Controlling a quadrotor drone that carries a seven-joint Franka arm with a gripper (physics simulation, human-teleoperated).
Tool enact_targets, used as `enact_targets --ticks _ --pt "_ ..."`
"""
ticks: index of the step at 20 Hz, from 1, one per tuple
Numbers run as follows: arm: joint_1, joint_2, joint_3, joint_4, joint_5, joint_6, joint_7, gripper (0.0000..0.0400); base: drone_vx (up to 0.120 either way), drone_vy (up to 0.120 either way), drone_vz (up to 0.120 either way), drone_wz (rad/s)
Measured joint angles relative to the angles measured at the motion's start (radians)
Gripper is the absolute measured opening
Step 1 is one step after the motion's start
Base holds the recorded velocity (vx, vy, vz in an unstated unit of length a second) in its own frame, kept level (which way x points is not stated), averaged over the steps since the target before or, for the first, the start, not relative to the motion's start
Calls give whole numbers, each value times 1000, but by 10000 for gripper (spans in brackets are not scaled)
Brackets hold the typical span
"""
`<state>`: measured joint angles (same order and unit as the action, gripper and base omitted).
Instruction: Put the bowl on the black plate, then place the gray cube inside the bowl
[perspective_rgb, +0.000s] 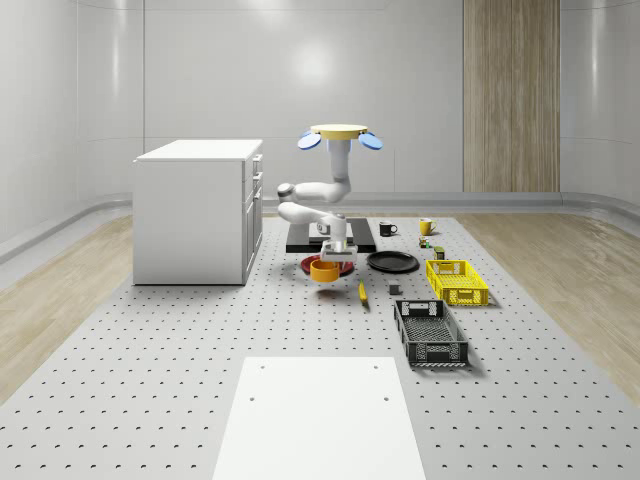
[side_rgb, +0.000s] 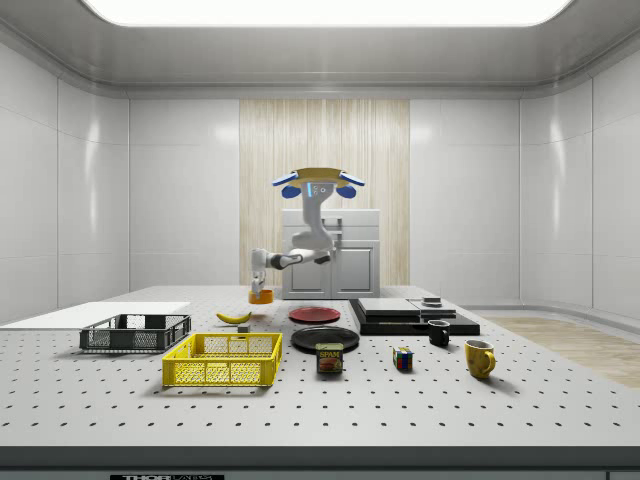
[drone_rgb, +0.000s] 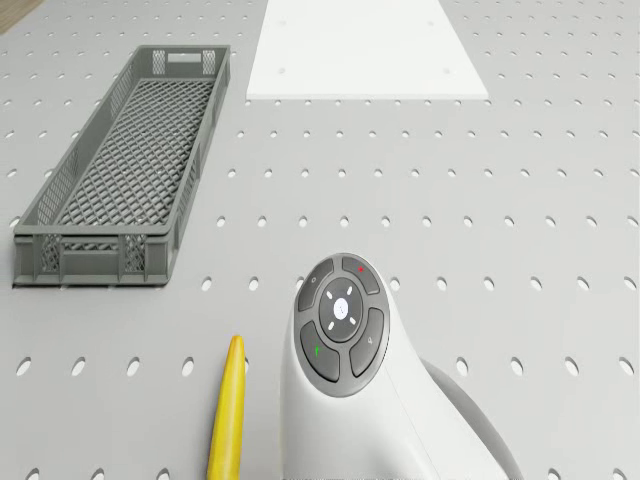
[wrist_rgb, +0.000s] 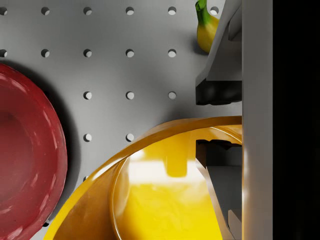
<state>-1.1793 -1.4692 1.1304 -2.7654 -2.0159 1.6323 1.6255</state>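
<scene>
My gripper (perspective_rgb: 335, 254) is shut on the rim of the orange-yellow bowl (perspective_rgb: 324, 269), which hangs a little above the table beside the red plate (perspective_rgb: 309, 263). In the wrist view one finger (wrist_rgb: 215, 92) sits outside the bowl (wrist_rgb: 150, 200) wall and the other inside, with the red plate (wrist_rgb: 25, 150) below. The black plate (perspective_rgb: 391, 262) lies toward the whole-scene view's right of the bowl. A small gray cube (perspective_rgb: 396, 290) rests nearer the camera from that plate. The drone (perspective_rgb: 338, 132) hovers high over the table.
A banana (perspective_rgb: 363, 292) lies just beside the hanging bowl. A yellow crate (perspective_rgb: 457, 281) and a gray crate (perspective_rgb: 430, 333) stand to the whole-scene view's right. A white cabinet (perspective_rgb: 198, 210) rises on the left, and a white sheet (perspective_rgb: 315, 420) lies in front.
</scene>
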Motion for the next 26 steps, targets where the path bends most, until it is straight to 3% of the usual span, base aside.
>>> enact_targets --ticks 26 --pt "1 1 4 -2 4 -3 0 100 -120 120 0 0"
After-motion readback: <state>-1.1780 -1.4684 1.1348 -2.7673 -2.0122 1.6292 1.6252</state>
